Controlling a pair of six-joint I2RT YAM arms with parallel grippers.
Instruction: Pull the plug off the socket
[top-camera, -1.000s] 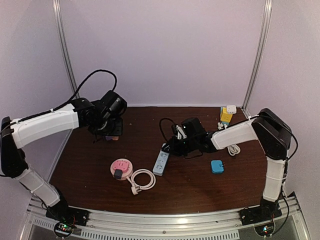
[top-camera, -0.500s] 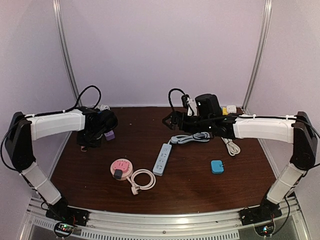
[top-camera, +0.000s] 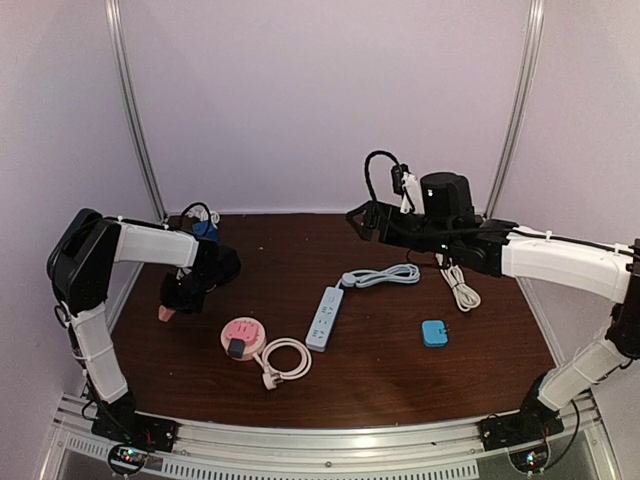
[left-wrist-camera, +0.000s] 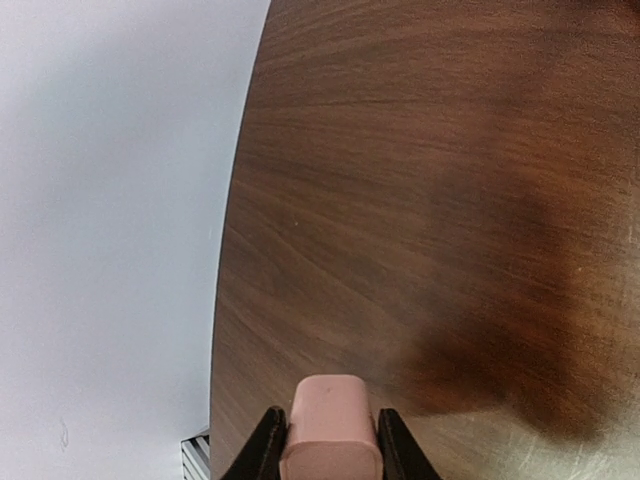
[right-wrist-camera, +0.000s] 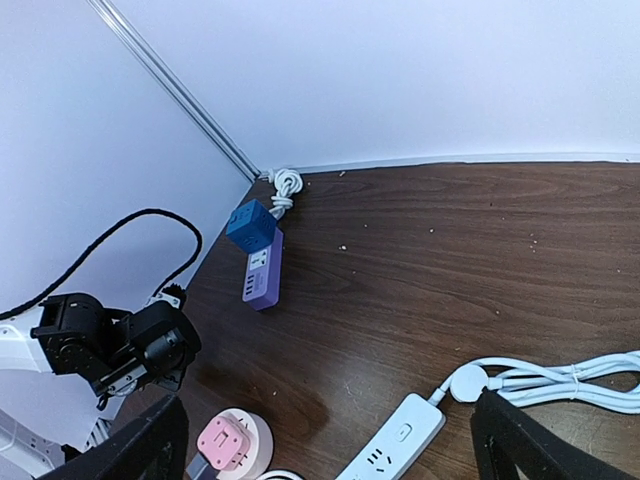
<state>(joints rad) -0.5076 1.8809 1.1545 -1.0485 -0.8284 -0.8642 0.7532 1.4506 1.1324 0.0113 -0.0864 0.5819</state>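
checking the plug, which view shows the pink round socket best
Top external: the pink round socket lies whole and unobstructed, dark plug on it. Right wrist crops the socket at the bottom edge. Left wrist misses it.

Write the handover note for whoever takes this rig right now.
Left gripper: shut on a pink block, near the left edge of the table.
Right gripper: open, empty, raised at the far side.
Pink socket: front left, black plug seated in it; white strip to its right.
Done: that plug is not out.
Left: probably drop the block, then pull the plug.
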